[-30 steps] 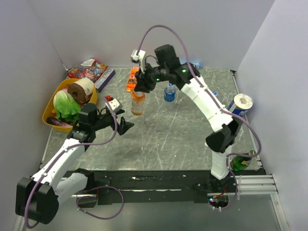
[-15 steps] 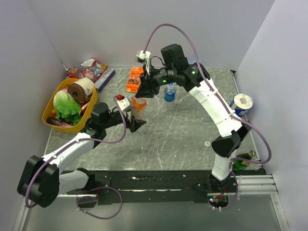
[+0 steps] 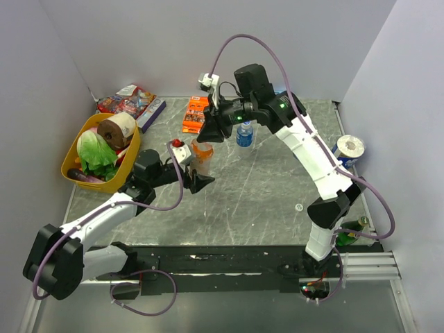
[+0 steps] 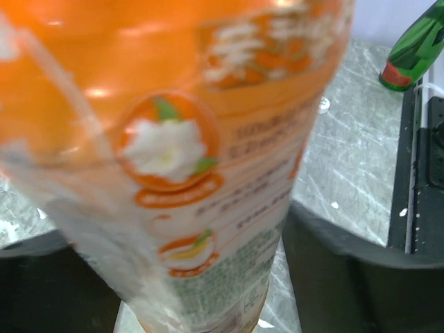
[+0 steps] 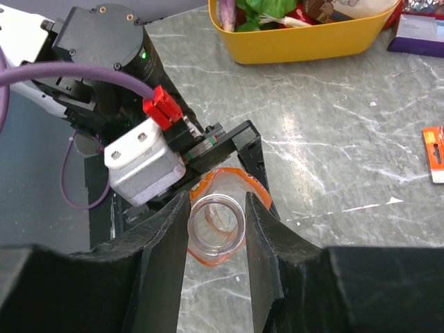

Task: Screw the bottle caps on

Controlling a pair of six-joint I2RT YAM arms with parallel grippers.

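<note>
The orange-liquid bottle (image 3: 201,158) stands upright with an open neck and no cap. My right gripper (image 3: 210,132) is above it, and in the right wrist view its fingers (image 5: 163,243) press both sides of the clear neck (image 5: 216,225). My left gripper (image 3: 200,177) is closing around the bottle's lower body. The label (image 4: 194,139) fills the left wrist view, with the dark fingers (image 4: 347,277) beside it. A blue-label bottle (image 3: 243,134) stands to the right. A whitish cap (image 3: 299,207) lies on the table and shows in the left wrist view (image 4: 324,104). The blue caps are not visible.
A yellow basket (image 3: 76,149) of food stands at the left, also in the right wrist view (image 5: 305,41). A flat orange box (image 3: 194,113) and snack packets (image 3: 128,100) lie at the back. A paper roll (image 3: 347,147) and a green bottle (image 3: 347,232) are at the right edge.
My left gripper has moved in from the left and is closing around the orange bottle's lower body. My right gripper has shifted slightly right and nearer while holding the neck.
</note>
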